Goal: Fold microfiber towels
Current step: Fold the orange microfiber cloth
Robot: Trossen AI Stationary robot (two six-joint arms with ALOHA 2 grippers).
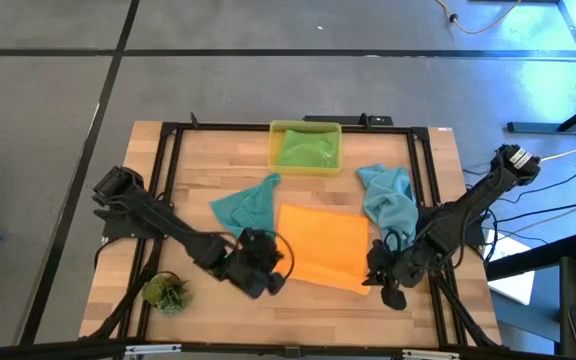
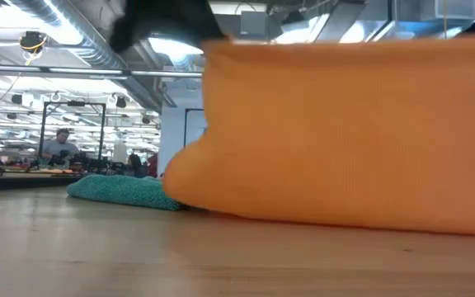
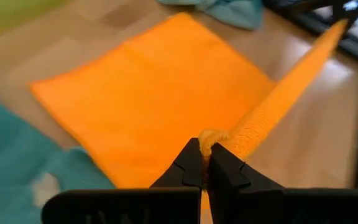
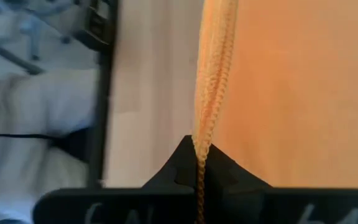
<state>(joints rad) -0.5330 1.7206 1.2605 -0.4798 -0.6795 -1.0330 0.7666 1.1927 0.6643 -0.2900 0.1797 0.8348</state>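
Orange towel [image 1: 323, 244]: lower centre of the high view, spread on the tabletop [image 1: 208, 305], its near edge lifted.
Left gripper [image 3: 204, 167]: at the towel's lower left corner, pressed together, pinching the orange edge.
Right gripper [image 4: 199, 163]: at the lower right corner, pinching the same edge.
Teal towels: one [image 1: 248, 204] left of the orange, one [image 1: 388, 200] right, both crumpled.
Green towel [image 1: 308, 149]: inside the yellow bin [image 1: 274, 150], upper centre.
Plant tuft [image 1: 167, 292]: lower left.

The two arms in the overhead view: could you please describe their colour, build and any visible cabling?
Both are black, slim, jointed arms. The left gripper and right gripper end in matte black wedge-shaped fingers. The right arm's base carries a light grey cap, with thin cables trailing beside it.
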